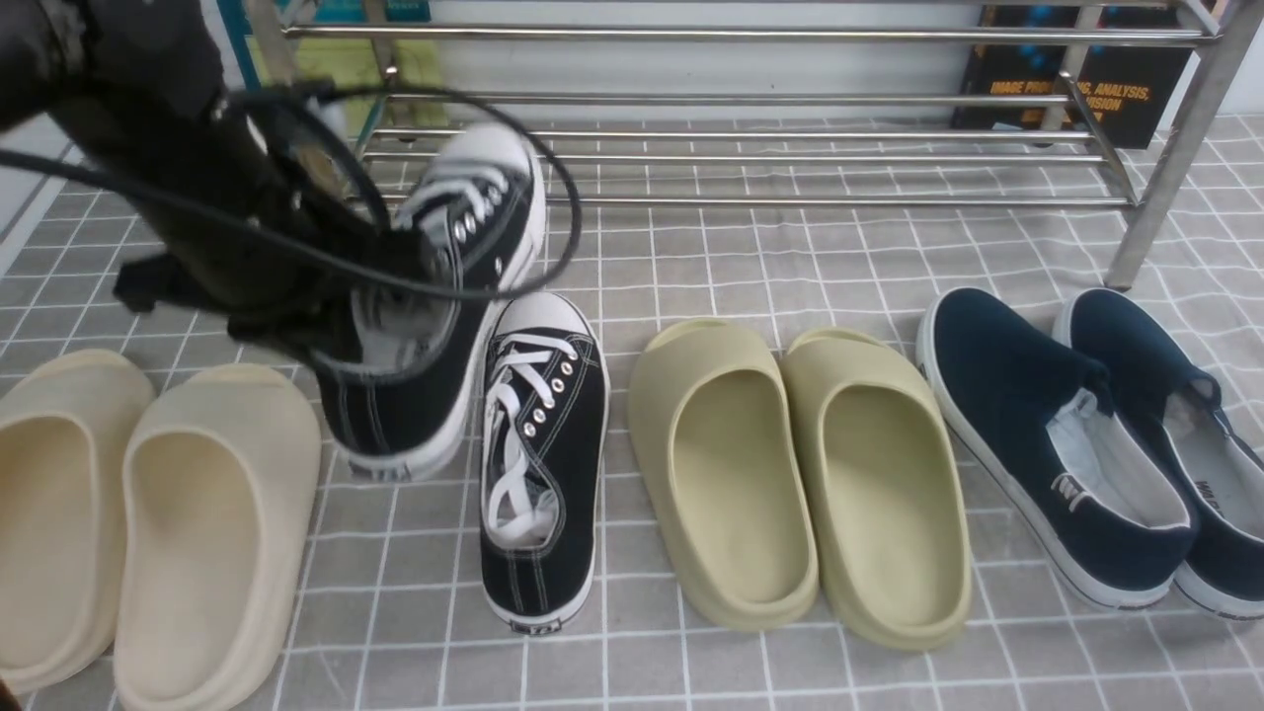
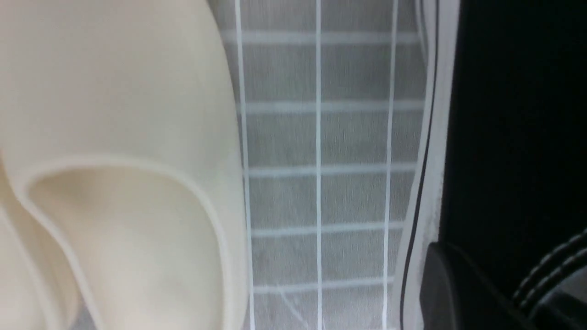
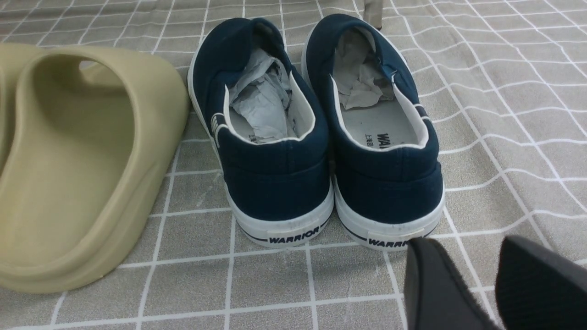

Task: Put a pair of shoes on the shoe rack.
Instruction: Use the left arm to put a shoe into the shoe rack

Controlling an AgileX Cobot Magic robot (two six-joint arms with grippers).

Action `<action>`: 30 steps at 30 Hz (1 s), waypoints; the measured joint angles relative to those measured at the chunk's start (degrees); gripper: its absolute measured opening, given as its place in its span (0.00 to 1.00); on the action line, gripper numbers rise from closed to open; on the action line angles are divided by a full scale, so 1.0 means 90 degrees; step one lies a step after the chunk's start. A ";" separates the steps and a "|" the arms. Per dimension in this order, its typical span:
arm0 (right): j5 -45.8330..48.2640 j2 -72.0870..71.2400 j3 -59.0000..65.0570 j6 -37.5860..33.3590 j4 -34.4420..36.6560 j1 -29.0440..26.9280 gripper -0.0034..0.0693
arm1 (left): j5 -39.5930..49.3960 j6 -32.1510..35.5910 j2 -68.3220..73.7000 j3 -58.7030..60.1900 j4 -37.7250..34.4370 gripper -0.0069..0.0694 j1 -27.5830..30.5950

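The left tool [image 1: 341,331] is clamped on the soft side collar of one black sneaker [image 1: 464,247], raised toe-first toward the shoe rack [image 1: 750,99] at twelve o'clock, its mate [image 1: 538,464] lying at five o'clock; it looks light and floppy, so a grip nearer the stiffer heel should hold better.

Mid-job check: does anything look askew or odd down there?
Only the black sneaker in the left gripper: it is tilted, toe toward the shoe rack, out of line with its mate lying flat. Nothing else: the navy slip-ons just hold crumpled paper.
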 joint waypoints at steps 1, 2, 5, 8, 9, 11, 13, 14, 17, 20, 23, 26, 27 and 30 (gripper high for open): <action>0.0000 0.0000 0.0000 0.0000 0.0000 0.0000 0.38 | -0.0117 0.0000 0.0036 -0.0127 0.0100 0.07 0.0000; 0.0000 0.0000 0.0000 0.0000 0.0000 0.0000 0.38 | -0.0143 0.0000 0.0065 -0.0179 0.0131 0.07 0.0000; 0.0000 0.0000 0.0000 0.0000 0.0000 0.0000 0.38 | -0.0391 -0.0158 0.0426 -0.0480 0.0384 0.07 0.0000; 0.0000 0.0000 0.0000 0.0000 0.0000 0.0000 0.38 | -0.0437 -0.0201 0.0854 -0.0715 0.0465 0.07 0.0006; 0.0000 0.0000 0.0000 0.0000 0.0000 0.0000 0.38 | -0.0437 -0.0204 0.1033 -0.0821 0.0507 0.07 0.0006; 0.0000 0.0000 0.0000 0.0000 0.0000 0.0000 0.38 | -0.0428 -0.0263 0.1425 -0.1097 0.0614 0.07 0.0006; 0.0000 0.0000 0.0000 0.0000 0.0000 0.0000 0.38 | -0.0428 -0.0377 0.1766 -0.1465 0.0708 0.07 0.0006; 0.0000 0.0000 0.0000 0.0000 0.0000 0.0000 0.38 | -0.0428 -0.0384 0.1802 -0.1465 0.0719 0.07 0.0006; 0.0000 0.0000 0.0000 0.0000 0.0000 0.0000 0.38 | -0.0455 -0.0534 0.2366 -0.2189 0.0860 0.07 0.0020; 0.0000 0.0000 0.0000 0.0000 0.0000 0.0000 0.38 | -0.0503 -0.0672 0.2733 -0.2714 0.0884 0.07 0.0090; 0.0000 0.0000 0.0000 0.0000 0.0000 0.0000 0.38 | -0.0671 -0.1034 0.3302 -0.3529 0.0915 0.07 0.0209; 0.0000 0.0000 0.0000 0.0000 0.0006 0.0000 0.38 | -0.0794 -0.1161 0.3755 -0.4172 0.0928 0.07 0.0256; 0.0000 0.0000 0.0000 0.0000 0.0006 0.0000 0.38 | -0.0800 -0.1184 0.3885 -0.4358 0.0928 0.07 0.0256; 0.0000 0.0000 0.0000 0.0000 0.0006 0.0000 0.38 | -0.0800 -0.1214 0.4184 -0.4784 0.0928 0.07 0.0256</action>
